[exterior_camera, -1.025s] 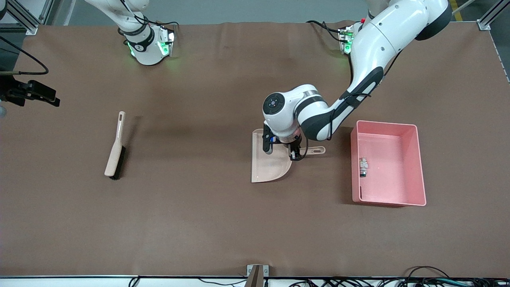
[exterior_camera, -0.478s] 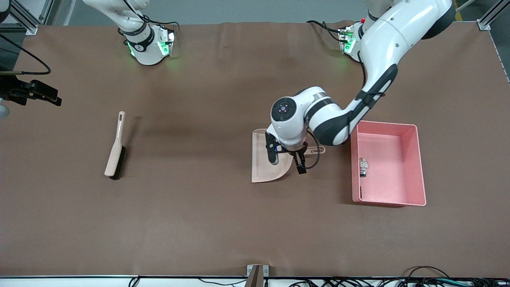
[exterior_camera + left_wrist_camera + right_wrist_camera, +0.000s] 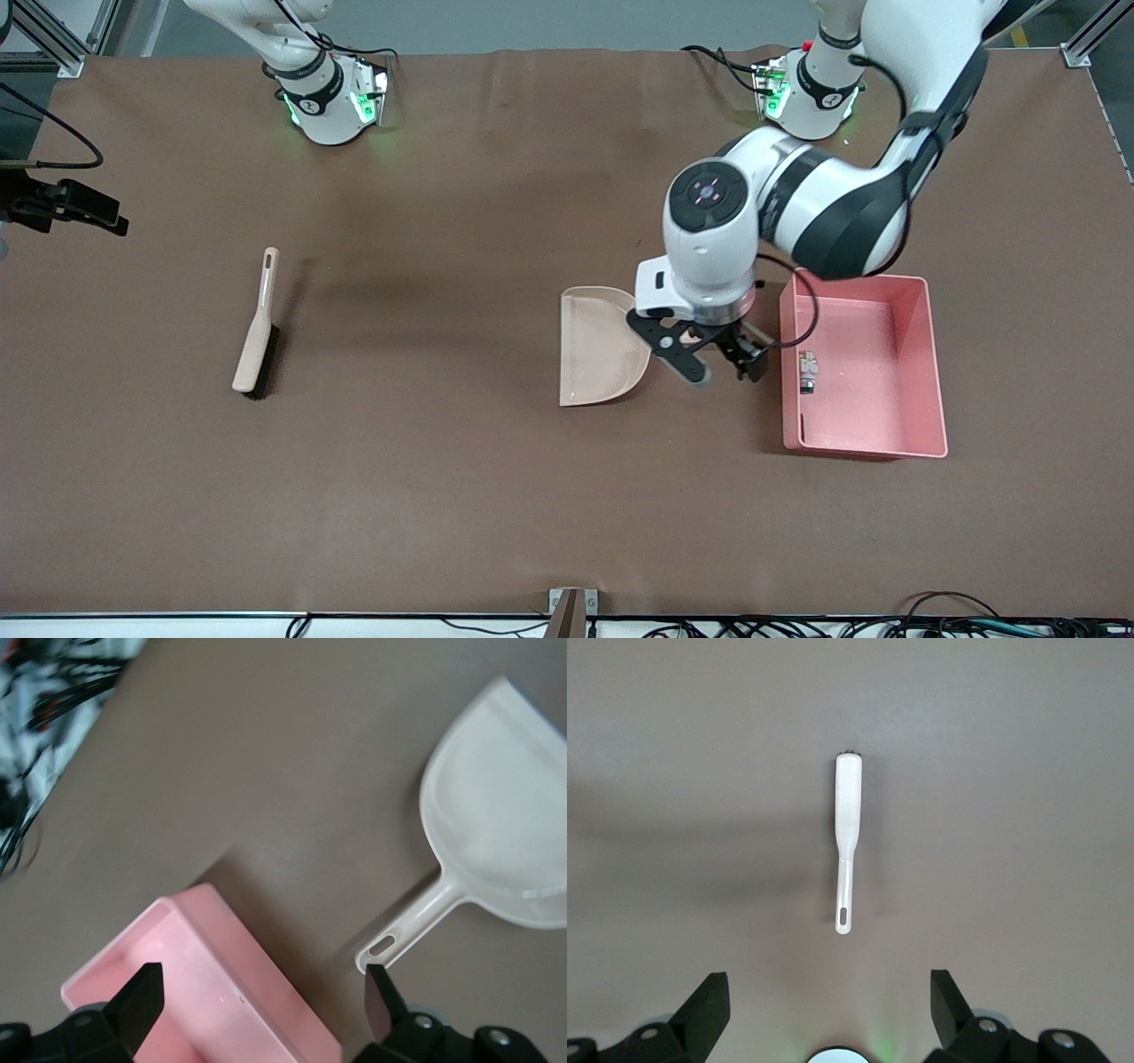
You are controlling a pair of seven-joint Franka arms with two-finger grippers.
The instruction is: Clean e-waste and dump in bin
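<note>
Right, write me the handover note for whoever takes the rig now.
Left gripper: open, holding nothing, up over the table between the dustpan's handle and the bin.
Right gripper: open, empty; that arm waits, high over the brush.
Dustpan: flat on the table, pan looks empty, beside the bin.
Bin: at the left arm's end of the table, e-waste lying inside by the wall nearest the dustpan.
Done: scraps are in the bin, both tools set down.
Left: no loose scraps show on the table; only parking the arms seems to remain.

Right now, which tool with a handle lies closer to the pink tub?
The beige dustpan, lying flat right beside the pink tub; the brush lies toward the right arm's end.
</note>
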